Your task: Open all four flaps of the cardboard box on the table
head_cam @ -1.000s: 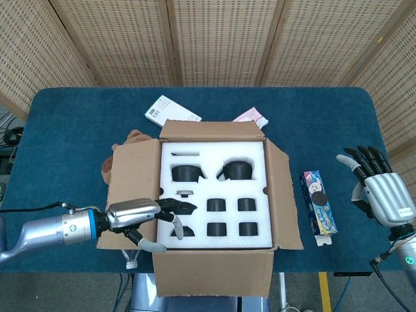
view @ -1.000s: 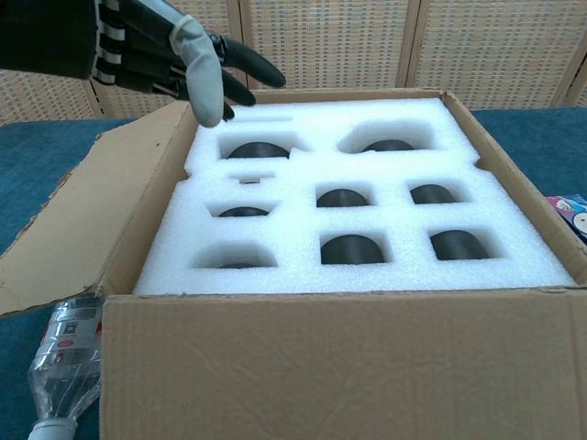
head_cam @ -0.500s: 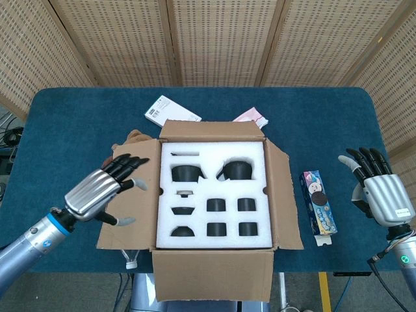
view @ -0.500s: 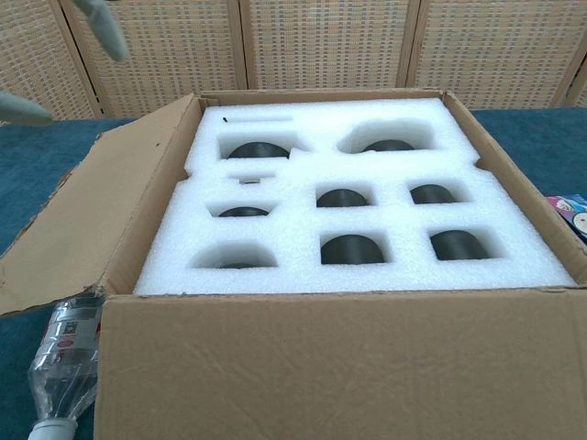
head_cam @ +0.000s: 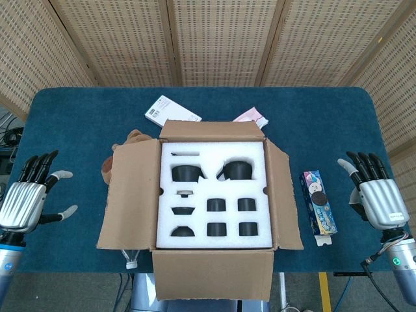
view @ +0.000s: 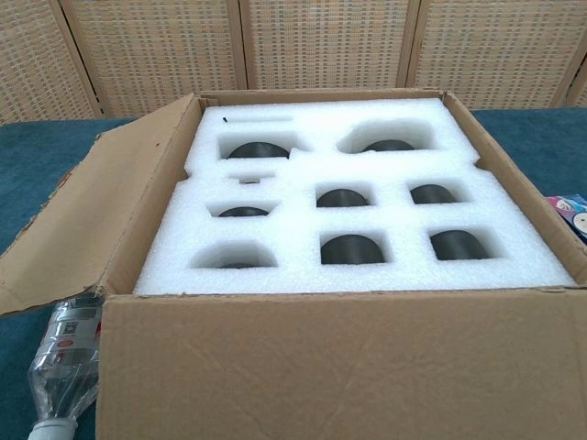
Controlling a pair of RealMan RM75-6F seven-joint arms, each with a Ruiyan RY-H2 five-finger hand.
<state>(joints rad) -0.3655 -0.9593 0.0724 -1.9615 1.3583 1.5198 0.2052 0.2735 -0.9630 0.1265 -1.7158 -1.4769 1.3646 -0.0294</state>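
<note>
The cardboard box (head_cam: 211, 283) stands at the table's near middle with its flaps folded outward: left flap (head_cam: 130, 195), right flap (head_cam: 283, 198), near flap hanging down in front, far flap (head_cam: 211, 129) at the back. White foam (head_cam: 211, 166) with several dark wells fills it, also seen in the chest view as foam (view: 303, 225). My left hand (head_cam: 26, 198) hovers with fingers spread at the table's left edge, well clear of the box. Near the right edge my right hand (head_cam: 377, 195) is spread too and holds nothing. Neither hand shows in the chest view.
A blue cookie pack (head_cam: 318, 208) lies right of the box. A white carton (head_cam: 171, 112) and a pink packet (head_cam: 252, 119) lie behind it. A brown soft item (head_cam: 120, 146) sits beside the left flap. A plastic bottle (view: 64, 367) lies under the left flap.
My left hand has drawn back from over the foam, across the left flap, out to the table's left edge. The right hand barely shifted. The box looks unchanged.
</note>
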